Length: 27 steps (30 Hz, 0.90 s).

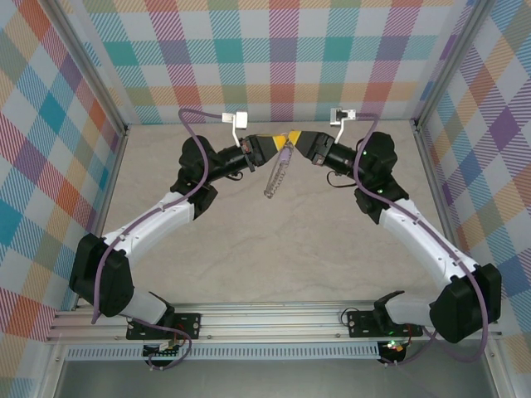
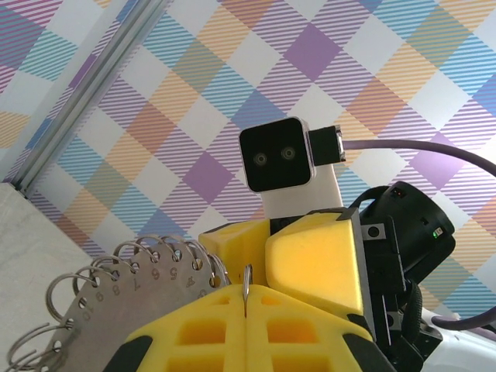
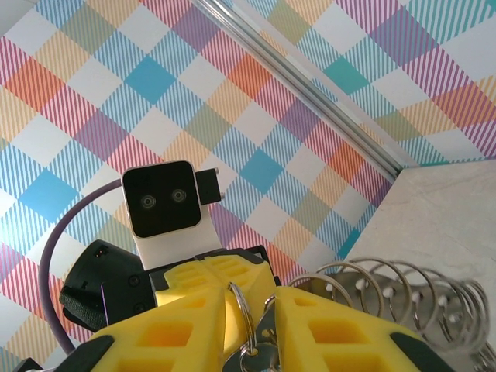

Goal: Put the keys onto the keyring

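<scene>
The thin silver keyring (image 3: pixel 239 310) stands upright aloft, a small grey key (image 3: pixel 252 358) hanging at its bottom.

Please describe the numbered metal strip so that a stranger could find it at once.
Look where the left gripper and right gripper meet above the table. From them hangs a metal strip; only it bears stamped numbers and a row of wire rings along its edge.

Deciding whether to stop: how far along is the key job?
Done: left gripper and right gripper meet above the table, the numbered ring plate hanging between them. In hand: left gripper shut on a thin metal edge; a split ring sits between the right gripper's fingers. Left: a key on that ring cannot be confirmed.
</scene>
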Each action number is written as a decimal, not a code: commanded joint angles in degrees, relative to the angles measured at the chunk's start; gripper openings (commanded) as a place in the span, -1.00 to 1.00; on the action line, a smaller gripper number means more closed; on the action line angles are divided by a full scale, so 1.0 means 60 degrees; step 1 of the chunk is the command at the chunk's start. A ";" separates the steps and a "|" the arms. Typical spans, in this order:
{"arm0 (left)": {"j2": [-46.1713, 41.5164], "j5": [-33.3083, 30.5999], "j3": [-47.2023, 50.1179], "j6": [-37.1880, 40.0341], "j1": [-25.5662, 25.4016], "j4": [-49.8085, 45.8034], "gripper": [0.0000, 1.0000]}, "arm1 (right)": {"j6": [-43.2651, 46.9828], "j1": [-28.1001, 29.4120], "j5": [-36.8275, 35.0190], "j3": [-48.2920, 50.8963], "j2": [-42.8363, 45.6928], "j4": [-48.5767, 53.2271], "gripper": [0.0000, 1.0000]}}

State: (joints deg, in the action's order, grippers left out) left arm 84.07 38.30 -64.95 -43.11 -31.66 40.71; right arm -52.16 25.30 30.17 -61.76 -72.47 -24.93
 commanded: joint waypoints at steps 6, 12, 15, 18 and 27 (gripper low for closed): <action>0.0094 0.0102 -0.0293 -0.0107 -0.0099 0.0717 -1.00 | -0.0198 0.0087 0.0390 -0.0444 -0.0300 -0.0560 -0.59; 0.0129 0.0078 -0.0308 -0.0098 -0.0129 0.0701 -1.00 | -0.0115 0.0105 0.0450 -0.0503 -0.0343 -0.0475 -0.97; 0.0164 0.0105 -0.0362 -0.0087 -0.0125 0.0605 -1.00 | 0.0010 0.0098 0.0410 -0.0503 -0.0316 -0.0311 -1.00; 0.0001 -0.0001 -0.0436 0.0277 -0.0129 -0.0018 -0.98 | 0.0346 0.0072 0.0536 -0.0615 -0.0244 0.0051 -1.00; -0.0791 0.0366 -0.1264 0.2447 0.0242 -0.3390 -0.04 | 0.2553 -0.0337 0.1949 -0.1721 -0.0015 0.2934 -1.00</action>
State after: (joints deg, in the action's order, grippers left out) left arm 82.35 38.35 -68.95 -34.92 -31.18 27.40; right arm -43.16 24.03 37.12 -69.01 -74.06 -12.82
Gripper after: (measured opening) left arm 0.470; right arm 0.050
